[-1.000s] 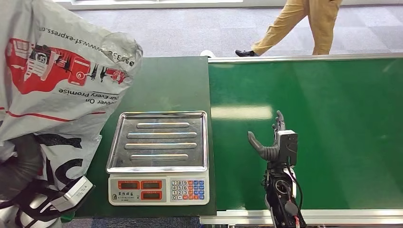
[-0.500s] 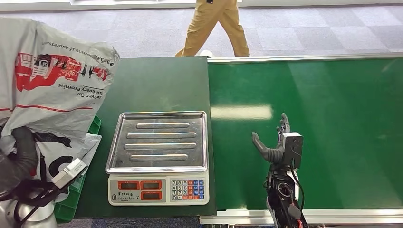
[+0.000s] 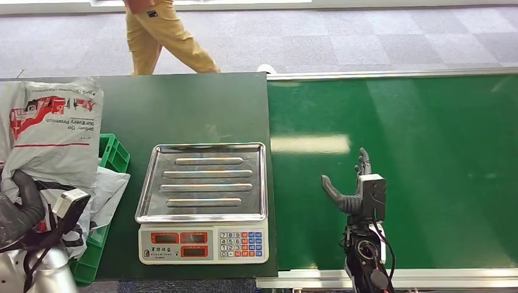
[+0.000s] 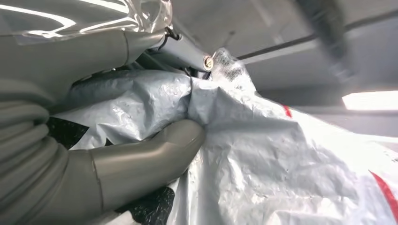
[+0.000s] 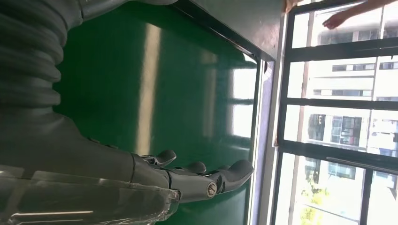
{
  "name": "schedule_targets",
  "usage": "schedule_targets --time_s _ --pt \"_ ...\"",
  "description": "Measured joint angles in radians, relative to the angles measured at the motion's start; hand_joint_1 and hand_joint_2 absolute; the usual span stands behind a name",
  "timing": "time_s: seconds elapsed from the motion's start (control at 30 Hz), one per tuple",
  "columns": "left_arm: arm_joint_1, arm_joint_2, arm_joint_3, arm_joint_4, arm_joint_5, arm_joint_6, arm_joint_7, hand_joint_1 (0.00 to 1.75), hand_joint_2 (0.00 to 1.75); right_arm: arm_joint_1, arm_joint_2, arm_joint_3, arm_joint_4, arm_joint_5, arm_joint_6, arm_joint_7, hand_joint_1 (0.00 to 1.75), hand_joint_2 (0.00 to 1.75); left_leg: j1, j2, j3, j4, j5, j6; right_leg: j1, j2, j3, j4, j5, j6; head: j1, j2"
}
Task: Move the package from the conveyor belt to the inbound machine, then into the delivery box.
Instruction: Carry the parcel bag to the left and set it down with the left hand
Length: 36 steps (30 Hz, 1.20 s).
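In the head view, the left hand sits low at the left edge with the grey courier package bunched in its grasp; the bag rises above the hand and hangs over the green crate on the dark worktop. The steel-pan scale stands on that worktop, just right of the crate and apart from the package. The right hand is held upright over the green conveyor belt, thumb spread away from straight fingers, holding nothing, well apart from the package. A person in tan trousers walks along the floor beyond the worktop.

In the left wrist view, the thick grey thumb presses into the crinkled plastic of the package, which fills the space past the hand; the darker fingers seem to close on it from the other side, though folds of the bag hide them.

In the right wrist view, the right hand has its fingers stretched out and slightly apart above the conveyor belt, touching nothing
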Motion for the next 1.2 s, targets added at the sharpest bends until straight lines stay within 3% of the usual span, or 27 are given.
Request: schedule_targets --time_s 0.23,0.53,0.97,1.2 --pt "-0.062 0.046 0.147 0.138 0.010 0.000 0.002 1.75 1.75 0.008 0.000 -0.002 -0.015 0.016 0.018 0.003 0.00 1.75 0.000 0.000 0.000 0.000 0.000 0.000 0.000 0.000 0.000 0.000 0.000 0.000 0.000 0.000" --pt "-0.080 0.092 0.230 0.156 0.154 0.000 -0.003 1.75 1.75 0.009 0.001 -0.003 -0.015 0.021 0.027 0.002 0.00 1.75 0.000 0.000 0.000 0.000 0.000 0.000 0.000 0.000 0.000 0.000 0.000 0.000 0.000 0.000" --pt "-0.115 0.108 0.321 0.163 0.033 0.000 -0.003 1.75 1.75 0.007 0.001 -0.005 -0.015 0.026 0.029 0.002 0.00 1.75 0.000 0.000 0.000 0.000 0.000 0.000 0.000 0.000 0.000 0.000 0.000 0.000 0.000 0.000" --pt "-0.166 0.132 0.410 0.264 -0.126 0.000 -0.002 1.74 1.75 0.006 0.002 -0.006 -0.015 0.035 0.037 0.003 0.00 1.75 0.000 0.000 0.000 0.000 0.000 0.000 0.000 0.000 0.000 0.000 0.000 0.000 0.000 0.000"
